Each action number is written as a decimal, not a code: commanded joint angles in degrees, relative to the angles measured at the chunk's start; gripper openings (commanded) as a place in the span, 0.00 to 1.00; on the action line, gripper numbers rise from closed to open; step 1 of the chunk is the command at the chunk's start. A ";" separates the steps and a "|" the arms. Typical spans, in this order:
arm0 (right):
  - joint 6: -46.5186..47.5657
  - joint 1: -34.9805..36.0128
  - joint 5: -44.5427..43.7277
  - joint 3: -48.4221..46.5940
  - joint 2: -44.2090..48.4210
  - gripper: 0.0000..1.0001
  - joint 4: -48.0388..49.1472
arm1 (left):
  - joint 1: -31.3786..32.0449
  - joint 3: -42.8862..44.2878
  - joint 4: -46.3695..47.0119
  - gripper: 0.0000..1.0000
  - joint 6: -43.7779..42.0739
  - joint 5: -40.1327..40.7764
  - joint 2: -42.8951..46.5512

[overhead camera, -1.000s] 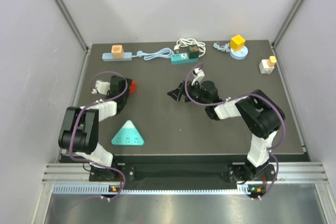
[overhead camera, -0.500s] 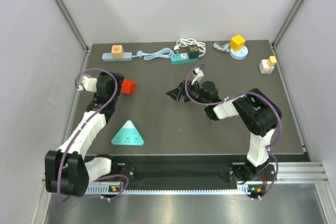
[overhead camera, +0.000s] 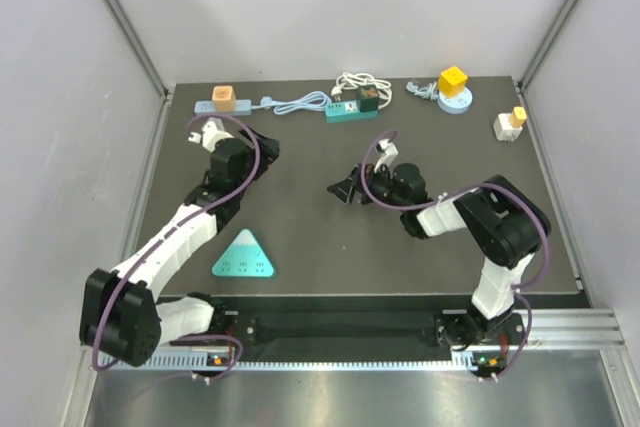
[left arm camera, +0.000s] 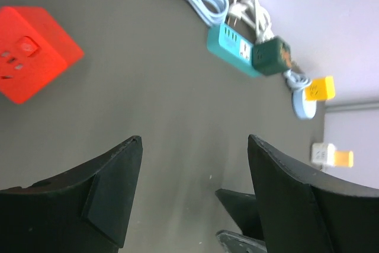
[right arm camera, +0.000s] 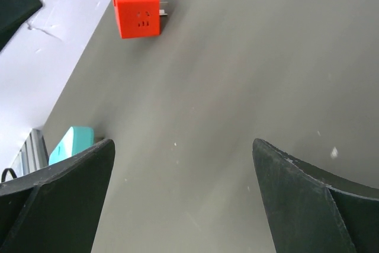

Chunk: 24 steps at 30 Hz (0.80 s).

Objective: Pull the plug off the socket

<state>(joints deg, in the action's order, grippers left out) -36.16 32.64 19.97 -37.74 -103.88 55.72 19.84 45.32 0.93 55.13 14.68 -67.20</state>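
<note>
Red cube plug (right arm camera: 137, 9) lies loose on the dark table (overhead camera: 300, 237), prongs exposed, seated in no socket. We see it ahead of both grippers.

Left gripper (left arm camera: 194, 143): jaws apart, nothing between them. Right gripper (right arm camera: 183, 146): jaws wide apart, holding nothing.

We note three occupied sockets at the far edge:
- teal power strip (overhead camera: 340, 112) carries a dark green plug (overhead camera: 369, 97);
- blue strip (overhead camera: 205, 108) carries an orange plug (overhead camera: 224, 98);
- round blue base (overhead camera: 455, 104) carries a yellow plug (overhead camera: 452, 80).

lab test cell: white panel walls (overhead camera: 330, 7), aluminium extrusion frame (overhead camera: 122, 17), dark bench mat (overhead camera: 300, 237), left arm (overhead camera: 175, 237) and right arm (overhead camera: 495, 227) bolted on.
</note>
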 commanded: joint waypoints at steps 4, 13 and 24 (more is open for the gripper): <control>0.04 -0.83 -5.89 4.77 5.26 0.98 1.32 | 1.43 2.05 11.02 0.77 -5.56 -2.90 -4.60; 5.20 -1.27 -16.53 -7.66 11.15 0.99 -25.38 | 1.17 2.93 16.20 0.77 -18.90 1.76 -6.18; 17.17 -3.29 -22.51 -43.61 -6.23 0.95 -46.23 | 0.38 9.08 27.62 0.77 -22.96 6.60 -13.92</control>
<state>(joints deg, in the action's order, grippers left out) -23.75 30.85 0.69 -74.08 -106.02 16.10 20.67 50.76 20.62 34.96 19.57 -79.11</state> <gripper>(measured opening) 0.957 0.766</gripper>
